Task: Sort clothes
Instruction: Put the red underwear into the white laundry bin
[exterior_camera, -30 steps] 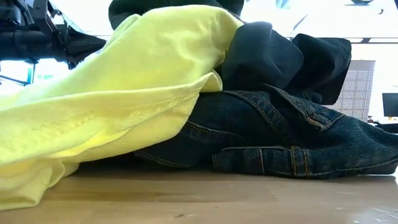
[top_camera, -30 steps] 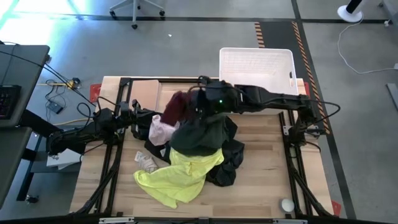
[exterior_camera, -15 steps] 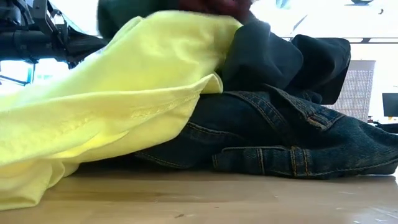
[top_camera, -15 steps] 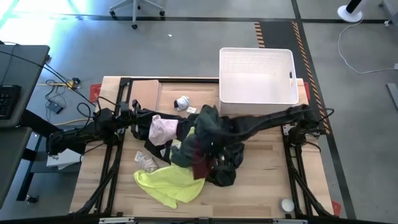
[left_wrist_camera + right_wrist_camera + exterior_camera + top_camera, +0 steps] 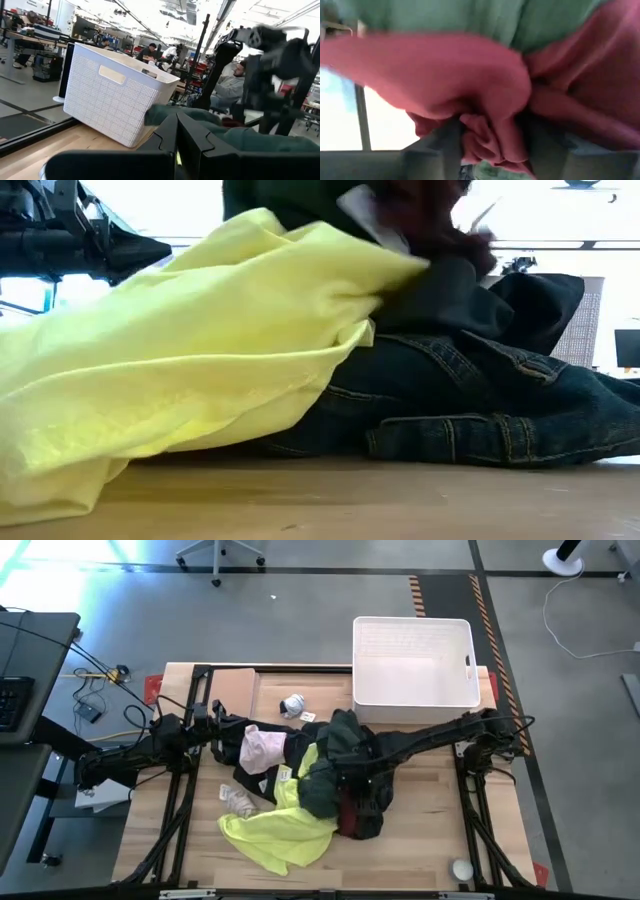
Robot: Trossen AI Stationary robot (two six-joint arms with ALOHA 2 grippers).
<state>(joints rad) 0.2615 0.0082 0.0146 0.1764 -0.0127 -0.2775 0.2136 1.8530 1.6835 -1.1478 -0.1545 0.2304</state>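
The clothes lie in a pile at the table's middle. The pile holds a neon yellow garment (image 5: 275, 835) (image 5: 200, 380), a dark green one (image 5: 335, 752), dark jeans (image 5: 480, 415), a pale pink one (image 5: 262, 748) and a maroon one (image 5: 350, 815). My right gripper (image 5: 345, 788) (image 5: 497, 150) reaches in from the table's right and is opening on the maroon garment, low over the pile's near side. Green cloth (image 5: 470, 17) lies against the maroon. My left gripper (image 5: 228, 730) (image 5: 176, 140) is shut and empty at the pile's left. My right gripper has a bunched fold of the maroon garment (image 5: 492, 132) between its two opening fingers (image 5: 451, 145), several layers thick. The cloth bulges out past the fingers. In the high view the rest of the garment lies slack on the pile's near side (image 5: 352, 820).
A white basket (image 5: 413, 690) stands at the far right. A grey-white balled item (image 5: 292, 705) lies at the far middle, and a light sock (image 5: 237, 800) lies left of the yellow garment. A small ball (image 5: 460, 868) sits near the front right corner. People sit in the room beyond.
My right gripper has swung from the far side of the pile toward the near edge and down, carrying the maroon and dark green cloth with it. The maroon garment now lies on the pile's near side. The yellow garment's upper part has been pushed and bunched.
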